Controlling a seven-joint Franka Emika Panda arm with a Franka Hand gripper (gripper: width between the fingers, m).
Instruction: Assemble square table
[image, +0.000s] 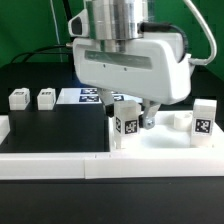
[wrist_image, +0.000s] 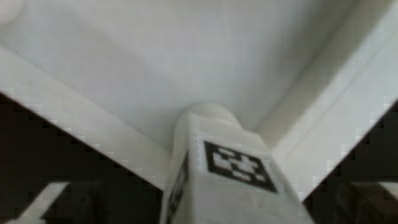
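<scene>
While the fingers (image: 148, 119) stand apart on either side of the upright leg (image: 127, 125), that leg rises from a corner of the square table slab (image: 165, 152) on the worktop (image: 50, 125); a second leg (image: 203, 120) stands toward the exterior view's right.

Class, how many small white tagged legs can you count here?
4. Two legs sit on the black table at the exterior view's left; one stands on the square slab under the gripper; one stands at the exterior view's right. None appears hidden.
</scene>
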